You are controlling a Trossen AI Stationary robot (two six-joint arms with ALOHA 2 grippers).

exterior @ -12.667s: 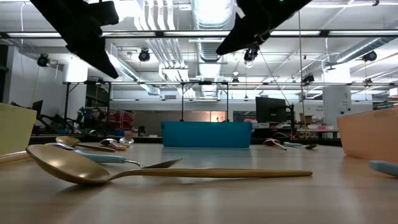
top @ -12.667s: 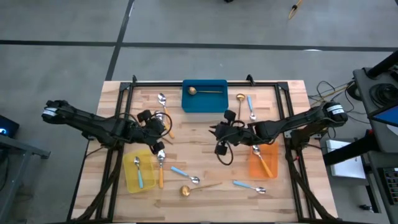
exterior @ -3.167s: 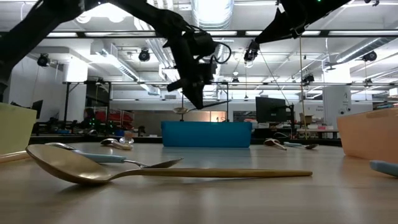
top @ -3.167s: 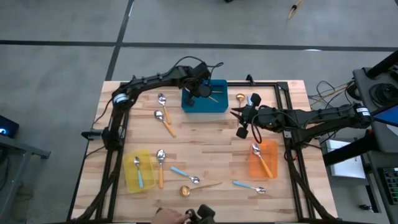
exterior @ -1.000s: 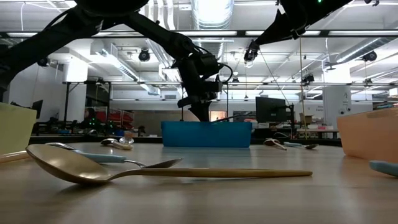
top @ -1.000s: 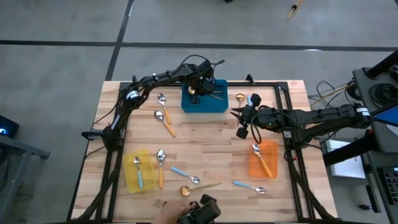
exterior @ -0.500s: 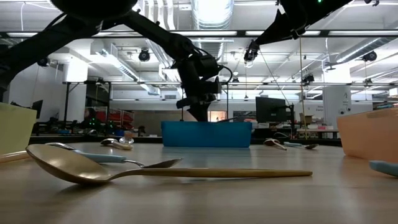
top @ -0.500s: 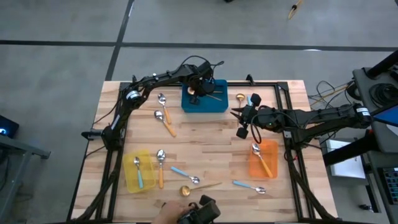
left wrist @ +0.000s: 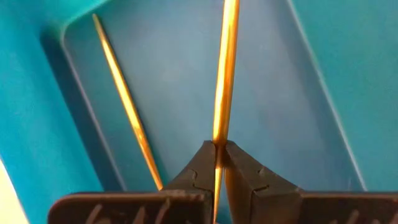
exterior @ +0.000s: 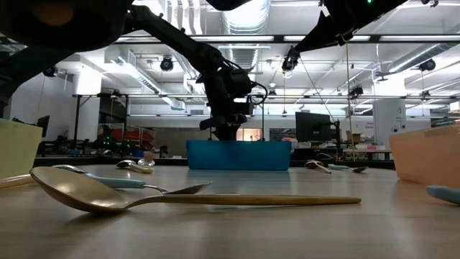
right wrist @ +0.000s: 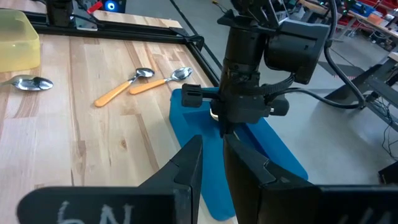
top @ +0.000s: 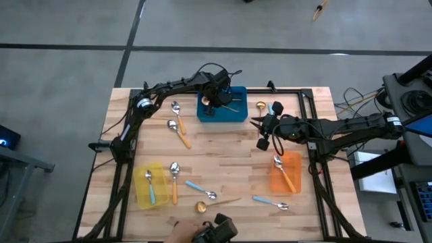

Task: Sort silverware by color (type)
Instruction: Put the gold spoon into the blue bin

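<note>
Grey concrete floor (top: 61,81) around the table; exposed ceiling ducts (exterior: 244,14) and strip lights overhead.

Gold spoon (left wrist: 225,68), blue bin (top: 236,113), pale wood table (top: 223,162)

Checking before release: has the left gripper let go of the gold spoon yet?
No, the left gripper is shut on the gold spoon over the blue bin.

Far-edge bin (top: 233,111) sits mid-table, left gripper (top: 213,102) down inside it, pinching a spoon (left wrist: 225,81); a second spoon (left wrist: 124,102) lies in the bin beside it. Left of this bin, two spoons (top: 177,123) on the table. Right gripper (top: 256,123) hangs right of the bin. Near-left bin (top: 150,187) and right bin (top: 285,177) each contain a spoon. More spoons (top: 202,192) lie between them along the near edge.
</note>
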